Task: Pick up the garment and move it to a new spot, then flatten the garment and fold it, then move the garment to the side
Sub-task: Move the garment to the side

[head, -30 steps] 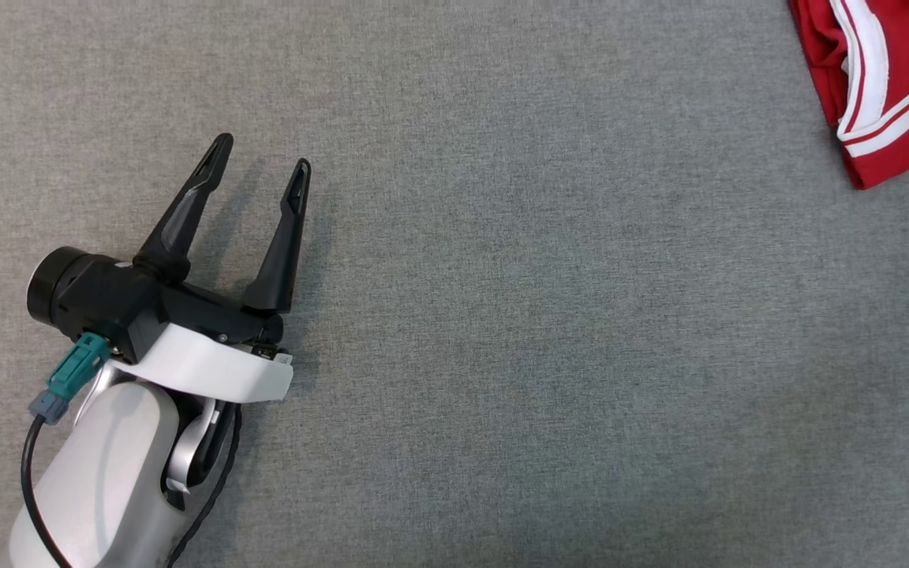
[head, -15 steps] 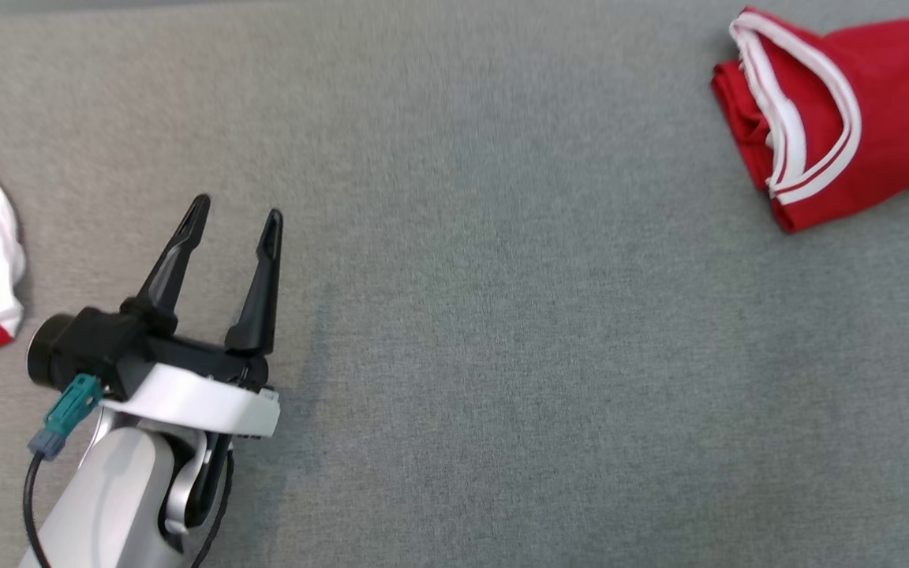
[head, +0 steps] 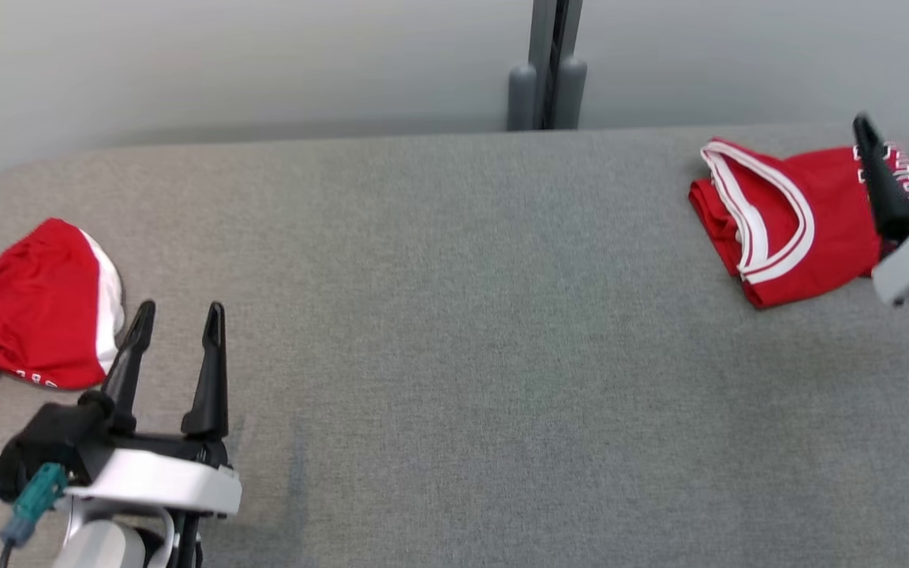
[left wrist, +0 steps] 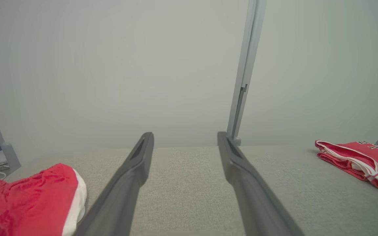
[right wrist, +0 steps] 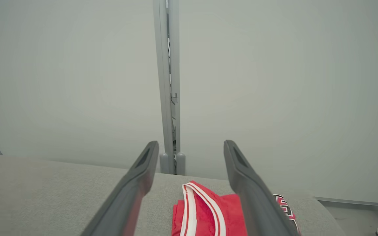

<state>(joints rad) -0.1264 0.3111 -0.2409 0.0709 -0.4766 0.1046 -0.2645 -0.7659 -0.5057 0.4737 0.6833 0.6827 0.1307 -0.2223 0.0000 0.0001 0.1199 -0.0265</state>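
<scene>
Near left, the left gripper hovers over the grey padded table, jaws spread and empty, with crumpled red shorts just beside it at the left edge. Farther right, the right gripper is spread wide too, gripping nothing, its dark fingers hiding part of the lettering on the garment, which lies folded by the table's far right edge. Beyond, a grey post stands against the pale wall.
</scene>
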